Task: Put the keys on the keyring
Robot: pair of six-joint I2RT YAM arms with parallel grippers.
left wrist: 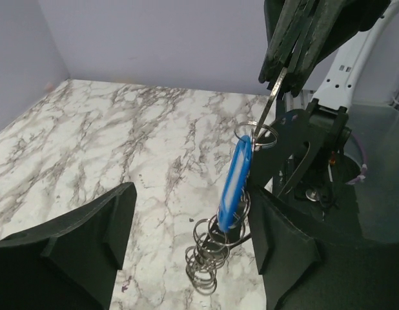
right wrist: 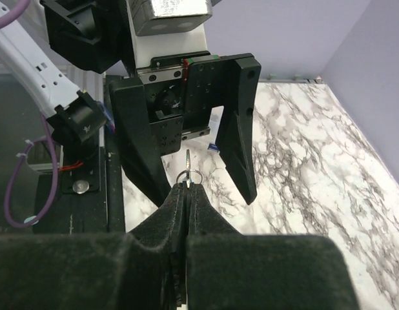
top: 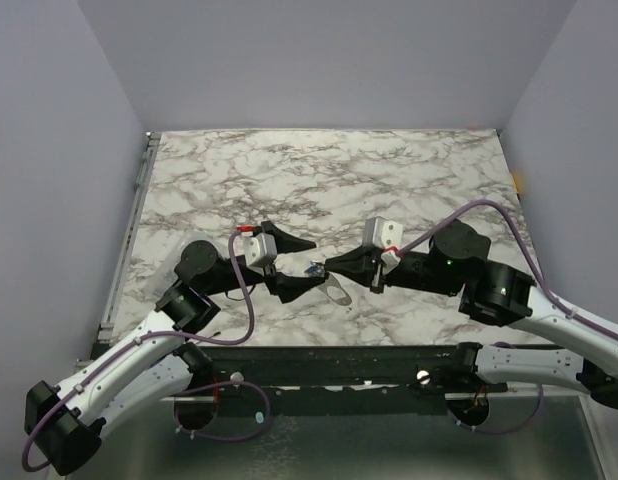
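My right gripper is shut on a thin silver key, which sticks out past its fingertips with a small ring at its base. In the left wrist view the silver key comes down from the right gripper. Below it hang a blue-headed key and a bunch of several silver rings. My left gripper is open, with its fingers either side of the blue key, apart from it. In the top view the blue key sits between both grippers. A pale oval keyring shows just below them.
The marble table stretches away behind the grippers. A black metal rail runs along its near edge by the arm bases. Purple cables loop beside both arms.
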